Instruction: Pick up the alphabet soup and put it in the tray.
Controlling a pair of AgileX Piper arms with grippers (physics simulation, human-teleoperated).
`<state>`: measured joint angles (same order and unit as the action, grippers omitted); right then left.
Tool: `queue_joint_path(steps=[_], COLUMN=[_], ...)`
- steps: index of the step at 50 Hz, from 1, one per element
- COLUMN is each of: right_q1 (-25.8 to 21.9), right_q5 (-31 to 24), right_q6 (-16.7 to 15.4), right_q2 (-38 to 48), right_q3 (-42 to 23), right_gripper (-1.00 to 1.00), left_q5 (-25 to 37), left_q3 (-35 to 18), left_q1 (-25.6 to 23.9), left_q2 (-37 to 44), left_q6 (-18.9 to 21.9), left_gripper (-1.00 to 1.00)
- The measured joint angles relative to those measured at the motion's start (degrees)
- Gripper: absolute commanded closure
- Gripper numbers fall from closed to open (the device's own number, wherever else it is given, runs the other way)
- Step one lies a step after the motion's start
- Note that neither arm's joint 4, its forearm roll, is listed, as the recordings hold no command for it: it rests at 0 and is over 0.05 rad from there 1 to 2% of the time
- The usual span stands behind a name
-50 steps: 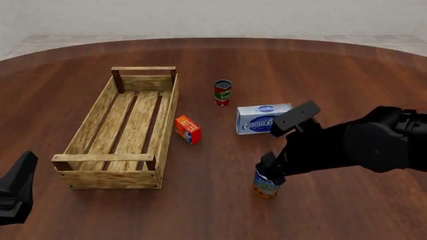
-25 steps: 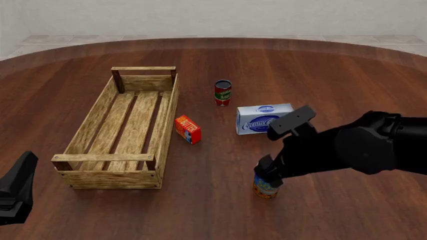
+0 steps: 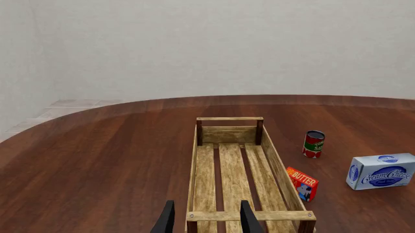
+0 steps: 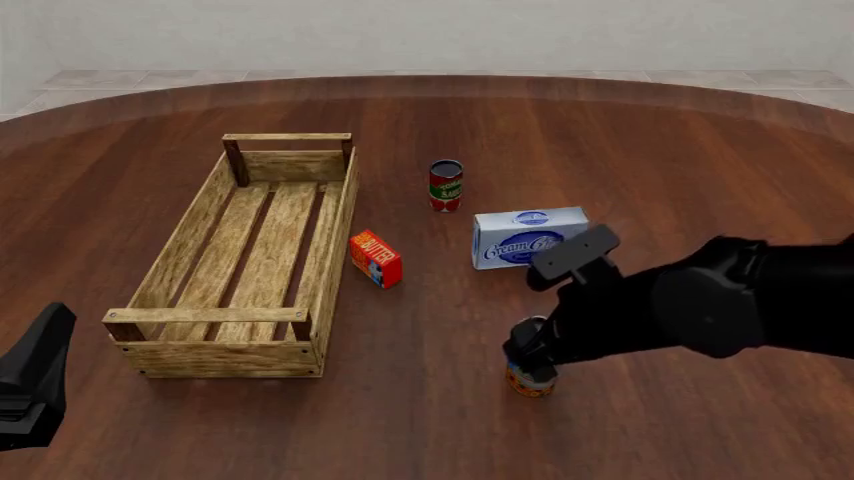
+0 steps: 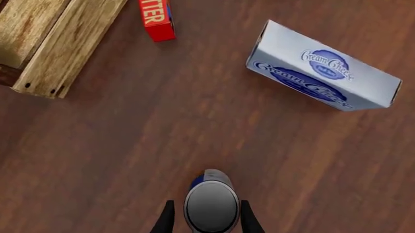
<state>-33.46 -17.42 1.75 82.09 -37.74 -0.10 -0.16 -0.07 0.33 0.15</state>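
Fingers, right gripper: set either side of the alphabet soup, contact not discernible. Soup upright on table, well right of tray. Left gripper: fingers parted, empty, before tray's near end.

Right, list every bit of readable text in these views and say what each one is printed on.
"BUTTER": on the red butter box beside the tray.
"Cream Cheese": on the blue and white cream cheese box.
Small red and green can: label too small to read.
Alphabet soup: label mostly hidden by the right tool, nothing legible.
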Motion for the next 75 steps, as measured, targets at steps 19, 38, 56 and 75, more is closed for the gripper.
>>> queue_joint_path(steps=[19,38,56,75], right_q1=[0.09,0.22,0.57,0.89], right_q5=[1.80,3.74,4.09,0.27], right_q6=[0.40,0.68,-0.42,-2.76], right_q2=[1.88,3.87,4.44,0.72], right_q3=[0.94,1.96,2.25,1.12], right_gripper=[-1.00,-1.00,1.00,1.00], left_q5=[0.00,0.00,0.00,0.00], left_q3=[0.00,0.00,0.00,0.00], left_q1=[0.00,0.00,0.00,0.00], left_q2=[0.00,0.00,0.00,0.00], left_q6=[0.00,0.00,0.00,0.00], left_gripper=[-1.00,-1.00,-1.00,-1.00])
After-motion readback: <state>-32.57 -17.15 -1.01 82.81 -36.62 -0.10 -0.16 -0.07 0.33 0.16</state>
